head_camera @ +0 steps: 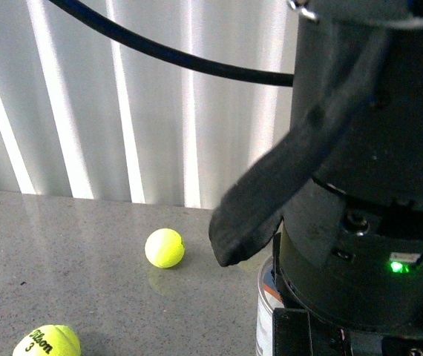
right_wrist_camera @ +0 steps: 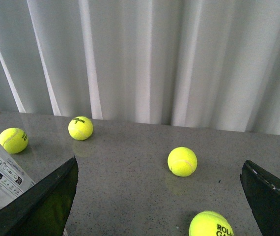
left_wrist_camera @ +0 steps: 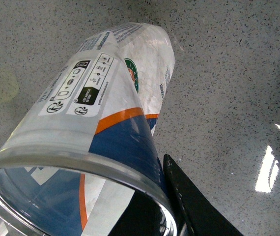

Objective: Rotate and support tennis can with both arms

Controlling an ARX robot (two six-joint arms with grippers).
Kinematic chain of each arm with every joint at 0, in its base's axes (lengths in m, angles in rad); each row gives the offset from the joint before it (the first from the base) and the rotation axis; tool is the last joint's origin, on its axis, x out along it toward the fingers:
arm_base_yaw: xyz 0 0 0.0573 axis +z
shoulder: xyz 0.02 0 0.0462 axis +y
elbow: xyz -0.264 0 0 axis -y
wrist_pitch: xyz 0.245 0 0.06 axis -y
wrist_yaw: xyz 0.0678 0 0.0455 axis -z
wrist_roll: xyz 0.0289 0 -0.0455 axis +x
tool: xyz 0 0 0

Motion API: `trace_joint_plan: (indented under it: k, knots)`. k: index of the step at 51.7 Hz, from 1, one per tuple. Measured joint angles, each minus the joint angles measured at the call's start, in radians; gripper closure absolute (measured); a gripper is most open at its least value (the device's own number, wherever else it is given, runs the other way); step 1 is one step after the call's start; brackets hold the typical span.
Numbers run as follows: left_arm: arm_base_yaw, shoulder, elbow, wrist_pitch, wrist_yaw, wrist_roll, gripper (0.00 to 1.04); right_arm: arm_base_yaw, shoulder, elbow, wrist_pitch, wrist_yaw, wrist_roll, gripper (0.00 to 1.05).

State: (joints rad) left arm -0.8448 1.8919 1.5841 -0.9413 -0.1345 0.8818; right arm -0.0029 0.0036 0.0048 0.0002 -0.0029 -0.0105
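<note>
The tennis can is a clear tube with a white-and-navy label and an orange stripe. It lies tilted over the grey table, its open rim close to the left wrist camera. My left gripper is shut on it near the rim; one black finger presses its side and the other is hidden. A bit of the can shows in the front view under a big black arm with a green light. My right gripper is open and empty, with the can's label beside its finger.
Yellow tennis balls lie on the grey speckled table: two in the front view, and several in the right wrist view, one of them between the open jaws. A white curtain hangs behind the table.
</note>
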Motion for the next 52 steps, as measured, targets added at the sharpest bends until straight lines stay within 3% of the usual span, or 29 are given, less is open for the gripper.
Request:
trace_joint_plan:
  k: [28, 39, 48, 52]
  knots:
    - [0.031, 0.045, -0.016, 0.079, -0.048, 0.031, 1.01, 0.0, 0.0, 0.0, 0.0, 0.0, 0.0, 0.07]
    - [0.031, 0.051, -0.023, 0.082, -0.047, 0.033, 0.69, 0.0, 0.0, 0.0, 0.0, 0.0, 0.0, 0.07]
    - [0.031, 0.051, -0.023, 0.071, -0.049, 0.034, 0.33, 0.0, 0.0, 0.0, 0.0, 0.0, 0.0, 0.07]
    - [0.031, 0.051, -0.023, 0.066, -0.05, 0.033, 0.24, 0.0, 0.0, 0.0, 0.0, 0.0, 0.0, 0.07]
